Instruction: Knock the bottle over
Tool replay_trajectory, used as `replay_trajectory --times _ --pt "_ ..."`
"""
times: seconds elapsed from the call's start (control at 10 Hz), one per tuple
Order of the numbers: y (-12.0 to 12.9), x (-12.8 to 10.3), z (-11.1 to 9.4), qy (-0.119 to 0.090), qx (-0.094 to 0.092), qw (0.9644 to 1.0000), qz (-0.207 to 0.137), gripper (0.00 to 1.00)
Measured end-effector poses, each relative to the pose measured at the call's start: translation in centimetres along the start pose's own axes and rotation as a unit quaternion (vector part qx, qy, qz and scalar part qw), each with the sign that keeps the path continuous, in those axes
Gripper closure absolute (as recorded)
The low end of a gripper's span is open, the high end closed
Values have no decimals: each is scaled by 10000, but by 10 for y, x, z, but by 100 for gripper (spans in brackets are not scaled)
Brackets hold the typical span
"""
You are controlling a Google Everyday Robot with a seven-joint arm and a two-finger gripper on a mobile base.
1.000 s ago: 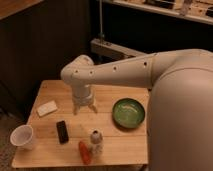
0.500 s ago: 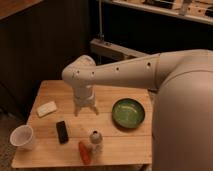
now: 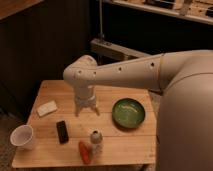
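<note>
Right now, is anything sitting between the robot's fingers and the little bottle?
No. In the camera view the gripper, fingers open, hangs over the table; only bare wood lies between it and the bottle nearer the front edge.

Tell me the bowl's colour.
Green; the bowl shows best in the camera view, beside the open claw over the table.

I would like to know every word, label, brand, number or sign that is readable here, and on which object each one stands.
No text can be read anywhere in this view.
Small whitish-grey bottle, pale label: too blurred to read.
The white open gripper, over the wooden table behind the bottle: no visible marking.
</note>
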Motion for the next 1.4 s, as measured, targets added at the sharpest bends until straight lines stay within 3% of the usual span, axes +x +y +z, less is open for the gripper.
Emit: replay_trajectory --times 1.1,1.4 --pt "-12 28 -8 102 -96 9999 30 35" --pt "-15 39 -19 165 -156 9997 41 35"
